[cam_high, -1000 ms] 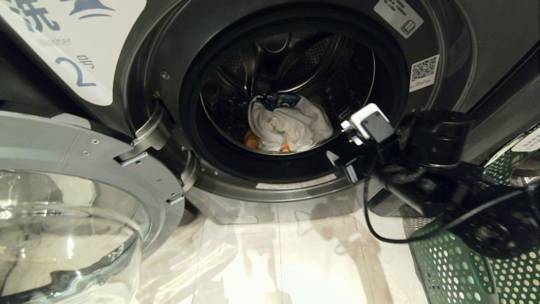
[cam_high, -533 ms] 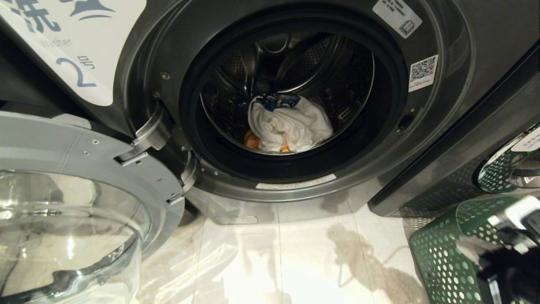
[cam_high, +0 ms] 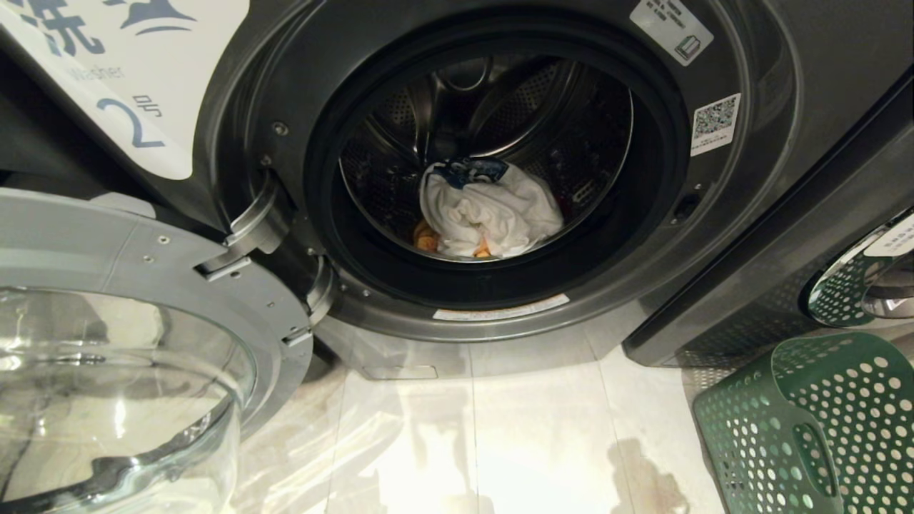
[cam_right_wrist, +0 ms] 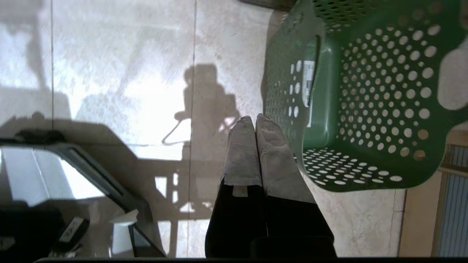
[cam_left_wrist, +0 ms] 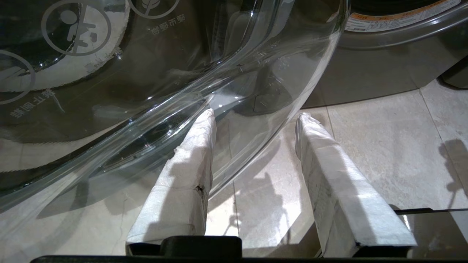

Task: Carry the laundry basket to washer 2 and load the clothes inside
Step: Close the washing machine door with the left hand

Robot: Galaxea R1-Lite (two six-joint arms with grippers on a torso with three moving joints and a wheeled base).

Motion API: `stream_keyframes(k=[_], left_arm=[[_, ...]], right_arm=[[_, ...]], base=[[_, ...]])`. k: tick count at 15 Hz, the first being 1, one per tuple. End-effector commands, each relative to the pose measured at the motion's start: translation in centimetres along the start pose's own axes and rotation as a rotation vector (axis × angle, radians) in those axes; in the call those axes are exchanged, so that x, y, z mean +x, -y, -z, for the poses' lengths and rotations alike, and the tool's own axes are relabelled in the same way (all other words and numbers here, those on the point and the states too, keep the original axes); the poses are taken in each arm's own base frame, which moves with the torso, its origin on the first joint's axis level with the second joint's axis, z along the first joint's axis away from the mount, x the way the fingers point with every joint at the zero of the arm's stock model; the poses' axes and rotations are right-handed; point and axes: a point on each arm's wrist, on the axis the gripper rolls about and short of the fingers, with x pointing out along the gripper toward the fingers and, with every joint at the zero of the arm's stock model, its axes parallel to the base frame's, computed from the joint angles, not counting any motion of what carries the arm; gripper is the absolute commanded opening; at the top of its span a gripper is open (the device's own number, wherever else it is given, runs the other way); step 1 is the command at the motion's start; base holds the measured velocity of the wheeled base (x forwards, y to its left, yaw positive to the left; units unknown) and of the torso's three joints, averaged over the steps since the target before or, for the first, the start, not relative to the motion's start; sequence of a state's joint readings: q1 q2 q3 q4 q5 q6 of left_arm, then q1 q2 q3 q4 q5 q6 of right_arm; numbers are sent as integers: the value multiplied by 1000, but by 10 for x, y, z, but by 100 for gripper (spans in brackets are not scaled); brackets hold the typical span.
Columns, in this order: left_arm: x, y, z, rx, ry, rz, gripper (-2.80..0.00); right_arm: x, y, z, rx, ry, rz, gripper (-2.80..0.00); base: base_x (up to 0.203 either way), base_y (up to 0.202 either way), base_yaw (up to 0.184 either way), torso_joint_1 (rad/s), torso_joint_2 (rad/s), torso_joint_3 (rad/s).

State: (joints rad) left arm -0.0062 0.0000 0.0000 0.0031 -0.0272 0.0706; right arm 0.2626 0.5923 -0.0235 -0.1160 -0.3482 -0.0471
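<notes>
1. While washer 2 (cam_high: 457, 178) gapes at centre frame, the clothes (cam_high: 489, 214) – a soft, light white bundle over orange scraps – lie low in its drum.
2. At lower right stands the laundry basket (cam_high: 821, 428): stiff, perforated plastic – best held by its cut-out handle.
3. Beside it, the right gripper (cam_right_wrist: 255, 120) is clenched on nothing.
4. The left gripper (cam_left_wrist: 256, 117) hangs parted by the glass door (cam_left_wrist: 146, 91).

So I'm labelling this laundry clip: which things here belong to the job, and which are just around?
Part of the job:
- washer 2, door open
- clothes in the drum
- laundry basket on the floor, looks empty
- right gripper, shut, beside the basket

Just around:
- neighbouring washer
- left gripper, open, idle near the door glass
</notes>
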Motion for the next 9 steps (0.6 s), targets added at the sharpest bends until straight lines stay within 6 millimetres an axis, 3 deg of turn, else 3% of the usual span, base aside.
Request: stream_keyframes(k=[1, 7, 9], left_arm=[[0, 0, 0, 0, 0, 0, -280], [0, 0, 0, 0, 0, 0, -280], [0, 0, 0, 0, 0, 0, -280]], right_arm=[[-12, 4, 7, 75, 110, 42, -280], [-38, -1, 36, 75, 465, -54, -280], [-39, -2, 38, 111, 487, -72, -280]], base=[[0, 0, 0, 0, 0, 0], [0, 0, 0, 0, 0, 0], [0, 0, 0, 0, 0, 0]])
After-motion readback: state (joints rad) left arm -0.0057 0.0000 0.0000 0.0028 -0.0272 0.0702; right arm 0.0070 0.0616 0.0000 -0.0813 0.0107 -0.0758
